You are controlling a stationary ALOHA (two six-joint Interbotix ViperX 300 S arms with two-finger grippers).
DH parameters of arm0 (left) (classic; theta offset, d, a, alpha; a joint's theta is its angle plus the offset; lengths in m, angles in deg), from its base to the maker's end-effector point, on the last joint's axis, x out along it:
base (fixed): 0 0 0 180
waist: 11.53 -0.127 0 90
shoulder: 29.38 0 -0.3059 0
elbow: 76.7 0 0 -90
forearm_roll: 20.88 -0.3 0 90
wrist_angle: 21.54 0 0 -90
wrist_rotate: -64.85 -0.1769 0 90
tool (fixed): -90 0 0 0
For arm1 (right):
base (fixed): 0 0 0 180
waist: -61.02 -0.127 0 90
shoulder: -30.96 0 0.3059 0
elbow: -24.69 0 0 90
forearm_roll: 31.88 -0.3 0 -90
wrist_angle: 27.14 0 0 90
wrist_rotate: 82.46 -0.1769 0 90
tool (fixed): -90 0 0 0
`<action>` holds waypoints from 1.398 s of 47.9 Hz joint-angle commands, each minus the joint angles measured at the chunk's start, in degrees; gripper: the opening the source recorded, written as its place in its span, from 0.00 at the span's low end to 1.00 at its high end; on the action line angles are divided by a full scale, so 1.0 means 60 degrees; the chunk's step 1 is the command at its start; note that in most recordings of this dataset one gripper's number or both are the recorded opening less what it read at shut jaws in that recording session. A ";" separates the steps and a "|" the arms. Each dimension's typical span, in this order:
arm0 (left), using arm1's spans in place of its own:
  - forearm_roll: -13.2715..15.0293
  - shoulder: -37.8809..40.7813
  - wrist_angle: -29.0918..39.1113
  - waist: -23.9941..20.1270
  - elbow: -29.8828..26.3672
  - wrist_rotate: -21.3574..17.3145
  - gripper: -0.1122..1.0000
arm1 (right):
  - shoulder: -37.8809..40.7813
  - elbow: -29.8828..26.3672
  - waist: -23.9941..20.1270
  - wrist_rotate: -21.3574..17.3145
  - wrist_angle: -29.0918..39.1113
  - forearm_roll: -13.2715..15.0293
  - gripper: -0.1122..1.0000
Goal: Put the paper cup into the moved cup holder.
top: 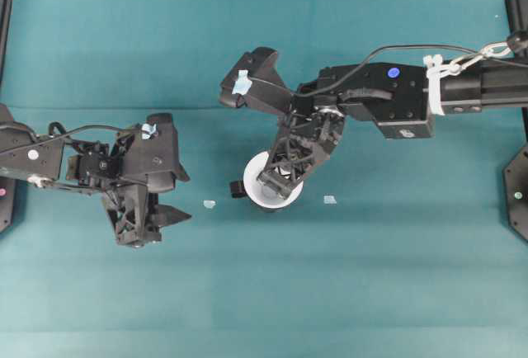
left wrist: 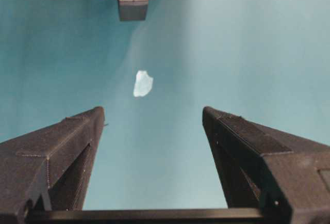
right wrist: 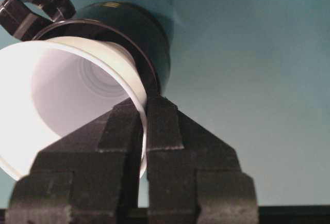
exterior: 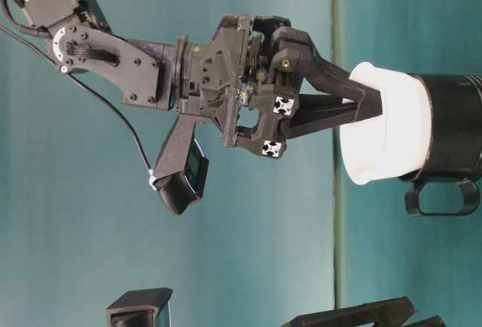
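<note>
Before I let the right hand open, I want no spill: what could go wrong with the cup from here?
The right hand pinches the paper cup by one side of its rim, so pulling away could drag or tip it. The cup sits in the cup holder with its upper part still standing proud, so it may not be fully seated. The holder looks light and unbraced: the left hand is open and apart, so a snag could shift it.

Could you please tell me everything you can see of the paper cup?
The paper cup is white and conical, with a wide round rim and a ridged inside. It sits partly down inside the glossy black cup holder, its upper part standing proud. The right gripper has its jaws pinched on the cup's wall at the rim.
</note>
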 commanded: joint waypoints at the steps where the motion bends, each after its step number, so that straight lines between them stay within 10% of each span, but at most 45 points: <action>1: 0.0000 -0.0044 -0.0073 0.0015 -0.0132 0.0000 0.82 | -0.0073 -0.0117 -0.0015 0.0146 -0.0029 -0.0088 0.07; 16: -0.0015 -0.0044 -0.0073 0.0015 -0.0132 0.0000 0.82 | -0.0088 -0.0117 0.0000 0.0146 -0.0059 -0.0088 0.19; 35: 0.0000 -0.0059 -0.0073 0.0015 -0.0103 0.0000 0.82 | -0.0088 -0.0132 0.0015 0.0146 -0.0059 -0.0088 0.78; 67: -0.0015 -0.0059 -0.0073 -0.0044 -0.0103 -0.0015 0.82 | -0.0747 -0.0190 0.0176 0.0117 0.0308 -0.0029 0.78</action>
